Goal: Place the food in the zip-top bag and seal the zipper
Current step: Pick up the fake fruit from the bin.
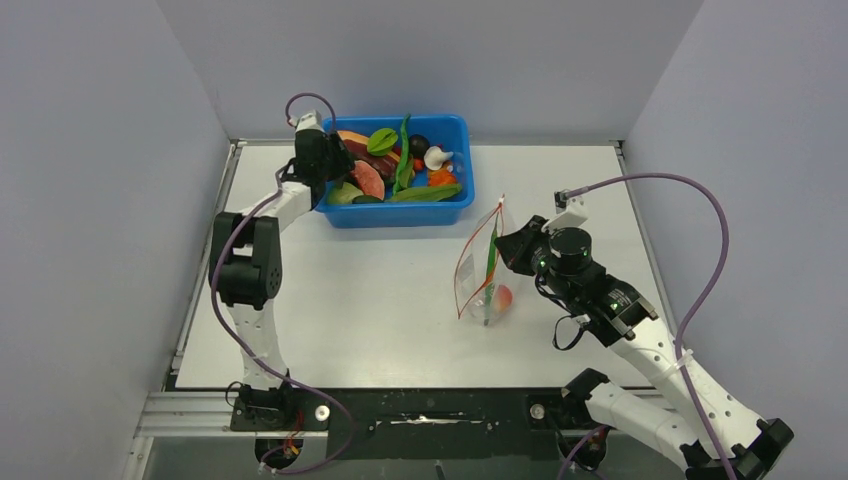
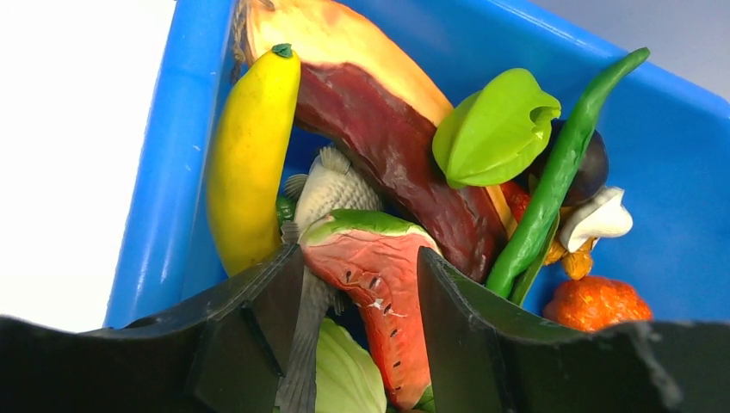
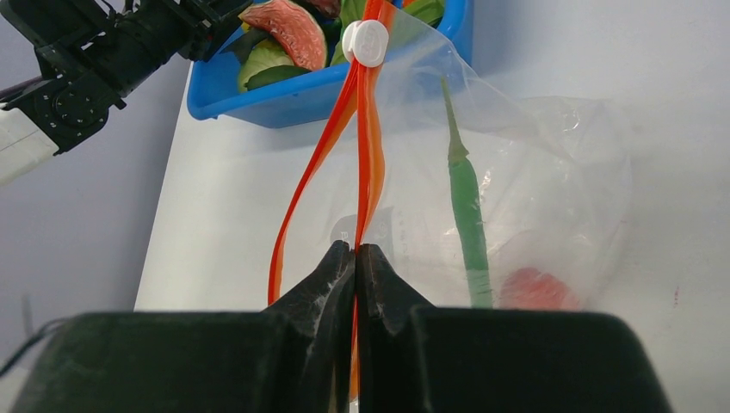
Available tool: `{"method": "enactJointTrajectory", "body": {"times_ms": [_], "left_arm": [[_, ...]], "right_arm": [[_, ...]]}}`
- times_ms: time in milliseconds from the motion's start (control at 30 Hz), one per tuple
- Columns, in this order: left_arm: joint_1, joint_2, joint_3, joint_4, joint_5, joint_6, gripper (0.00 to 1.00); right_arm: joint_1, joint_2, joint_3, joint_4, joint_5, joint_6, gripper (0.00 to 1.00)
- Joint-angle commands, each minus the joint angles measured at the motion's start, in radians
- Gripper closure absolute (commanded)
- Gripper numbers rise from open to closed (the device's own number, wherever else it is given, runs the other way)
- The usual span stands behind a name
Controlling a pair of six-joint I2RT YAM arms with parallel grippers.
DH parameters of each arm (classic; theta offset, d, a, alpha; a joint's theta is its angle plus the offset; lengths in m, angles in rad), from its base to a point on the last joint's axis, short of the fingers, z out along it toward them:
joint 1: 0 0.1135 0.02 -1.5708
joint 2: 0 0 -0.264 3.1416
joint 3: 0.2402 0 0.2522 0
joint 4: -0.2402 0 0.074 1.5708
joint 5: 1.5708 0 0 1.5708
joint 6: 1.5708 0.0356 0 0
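Left gripper (image 2: 357, 267), in the blue tub (image 1: 400, 215) at the far edge, straddles the red slice (image 2: 379, 301); I cannot confirm grip. Right gripper (image 3: 355, 254) pinches the zipper (image 3: 366, 146), holding the zip-top bag (image 1: 480, 270) upright toward the right edge. Risk: the mouth gapes narrowly, so the slice may snag.

The top camera is looking down on the blue tub (image 1: 400, 212) from afar. The left wrist camera is peering into it at close range. The right wrist camera is facing its front wall from farther back. All three are sharing the tub.
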Motion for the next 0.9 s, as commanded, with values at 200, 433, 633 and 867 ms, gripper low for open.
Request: {"method": "enactJointTrajectory", "body": {"times_ms": [200, 433, 633, 867], "left_arm": [[0.006, 0.054, 0.075, 0.055, -0.014, -0.019, 0.48], [0.005, 0.085, 0.087, 0.096, 0.027, -0.054, 0.46], [0.003, 0.098, 0.084, 0.14, 0.065, -0.08, 0.49], [0.004, 0.091, 0.073, 0.157, 0.074, -0.072, 0.6]], "right_arm": [[-0.005, -0.001, 0.033, 0.029, 0.021, 0.01, 1.0], [-0.006, -0.002, 0.024, 0.029, 0.024, 0.013, 1.0], [-0.006, -0.005, 0.027, 0.026, 0.032, 0.013, 1.0], [-0.006, -0.003, 0.018, 0.034, 0.03, 0.017, 1.0]]}}
